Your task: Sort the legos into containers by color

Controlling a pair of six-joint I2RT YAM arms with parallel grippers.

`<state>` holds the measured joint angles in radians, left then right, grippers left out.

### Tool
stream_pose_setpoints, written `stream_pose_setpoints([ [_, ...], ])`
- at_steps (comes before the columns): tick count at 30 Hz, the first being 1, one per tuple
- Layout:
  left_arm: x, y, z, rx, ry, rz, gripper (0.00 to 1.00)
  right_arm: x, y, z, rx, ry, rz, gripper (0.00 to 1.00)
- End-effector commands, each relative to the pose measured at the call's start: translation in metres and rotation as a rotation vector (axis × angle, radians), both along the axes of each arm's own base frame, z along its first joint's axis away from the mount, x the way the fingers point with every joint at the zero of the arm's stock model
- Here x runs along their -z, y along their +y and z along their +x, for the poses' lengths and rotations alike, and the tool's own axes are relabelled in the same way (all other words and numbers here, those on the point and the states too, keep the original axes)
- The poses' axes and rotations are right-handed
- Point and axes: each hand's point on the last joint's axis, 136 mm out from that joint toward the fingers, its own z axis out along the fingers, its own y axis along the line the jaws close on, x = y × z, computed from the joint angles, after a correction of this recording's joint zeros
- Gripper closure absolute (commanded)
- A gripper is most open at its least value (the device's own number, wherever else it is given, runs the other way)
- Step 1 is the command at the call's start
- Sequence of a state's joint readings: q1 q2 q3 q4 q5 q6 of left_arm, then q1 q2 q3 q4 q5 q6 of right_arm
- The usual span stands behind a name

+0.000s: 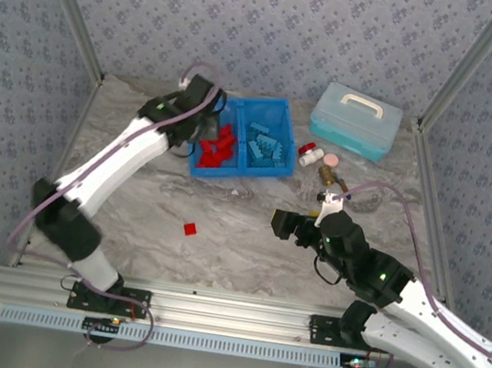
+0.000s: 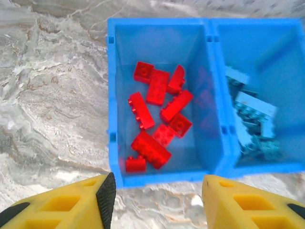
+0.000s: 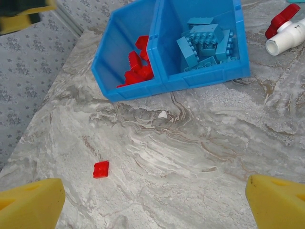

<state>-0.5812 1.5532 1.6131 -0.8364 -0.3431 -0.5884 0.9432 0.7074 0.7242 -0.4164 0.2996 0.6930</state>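
Note:
The blue bin [image 1: 235, 173] [image 2: 162, 179] [image 3: 200, 78] stands at the back of the table with two compartments. Red legos [image 1: 217, 149] [image 2: 157, 114] [image 3: 136, 69] fill the left one and light blue legos [image 1: 266, 145] [image 2: 252, 124] [image 3: 205, 40] the right one. My left gripper [image 1: 204, 130] [image 2: 157, 200] hovers over the near edge of the red compartment, open and holding nothing. One red lego [image 1: 190, 228] [image 3: 101, 169] lies alone on the table. To its right, my right gripper [image 1: 283, 224] [image 3: 155, 205] hangs open and wide with nothing in it.
A pale teal case with a white handle [image 1: 355, 119] sits at the back right. Small red and white bottle-like items [image 1: 311, 153] [image 3: 286, 33] and a brass piece [image 1: 328, 173] lie just right of the bin. Patterned walls close in the table on three sides.

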Motion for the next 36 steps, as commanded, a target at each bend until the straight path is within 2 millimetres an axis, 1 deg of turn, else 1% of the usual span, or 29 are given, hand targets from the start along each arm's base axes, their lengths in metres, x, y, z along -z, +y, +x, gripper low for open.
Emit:
stream_pose_setpoints([
  [1, 0.013, 0.004, -0.035, -0.007, 0.003, -0.080, 0.47, -0.001, -0.001, 0.003, 0.025, -0.014, 0.020, 0.00],
  [3, 0.033, 0.014, -0.060, -0.026, 0.038, -0.090, 0.47, -0.002, 0.000, 0.005, 0.029, -0.022, 0.019, 0.00],
  [5, 0.053, 0.018, -0.082, -0.038, 0.074, -0.099, 0.47, -0.003, 0.001, 0.006, 0.029, -0.031, 0.017, 0.00],
  [6, 0.070, 0.021, -0.094, -0.043, 0.107, -0.096, 0.47, -0.003, 0.002, 0.008, 0.029, -0.034, 0.014, 0.00],
  [8, 0.093, 0.019, -0.109, -0.053, 0.148, -0.119, 0.47, -0.002, 0.003, 0.009, 0.028, -0.037, 0.007, 0.00],
  [13, 0.156, 0.004, -0.136, -0.029, 0.318, -0.133, 0.46, 0.001, 0.012, 0.015, 0.018, -0.035, 0.002, 0.00],
  [15, 0.175, -0.006, -0.139, -0.031, 0.366, -0.164, 0.45, 0.002, 0.015, 0.015, 0.007, -0.025, -0.001, 0.00],
  [17, 0.189, -0.008, -0.142, -0.043, 0.403, -0.176, 0.43, 0.004, 0.016, 0.014, 0.003, -0.017, -0.002, 0.00],
  [21, 0.209, -0.006, -0.145, -0.062, 0.441, -0.147, 0.42, 0.008, 0.013, 0.013, 0.012, -0.008, -0.007, 0.00],
  [25, 0.226, 0.004, -0.149, -0.095, 0.483, -0.069, 0.42, 0.009, 0.009, 0.013, 0.022, -0.009, -0.008, 0.00],
  [32, 0.243, 0.005, -0.154, -0.103, 0.526, -0.051, 0.42, 0.006, 0.009, 0.015, 0.024, -0.022, -0.012, 0.00],
  [36, 0.248, 0.016, -0.160, -0.127, 0.549, 0.005, 0.43, 0.008, 0.007, 0.014, 0.027, -0.014, -0.019, 0.00],
])
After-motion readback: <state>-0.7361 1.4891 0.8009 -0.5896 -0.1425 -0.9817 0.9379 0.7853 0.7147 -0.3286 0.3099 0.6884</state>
